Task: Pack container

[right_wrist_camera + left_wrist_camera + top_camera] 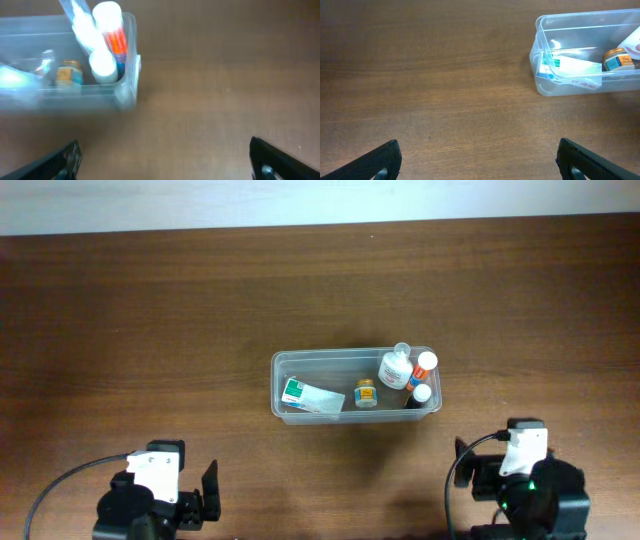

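The clear plastic container [281, 364] stands at the table's middle. Inside lie a green and white box [308, 396], a small amber jar [365, 393], a white bottle [395, 369], a white-capped orange tube [423, 367] and a white-capped dark bottle [419, 396]. The left wrist view shows the container's left end [539, 59] with the box [572, 69] and jar [618, 59]. The right wrist view, blurred, shows its right end [130, 87]. My left gripper [479, 161] is open and empty, near the front left. My right gripper [165, 160] is open and empty, near the front right.
The brown wooden table [150, 320] runs to a pale wall strip at the back edge [300, 200]. Both arm bases and cables sit at the front edge [150, 495], the right one below the container's right end [525, 480].
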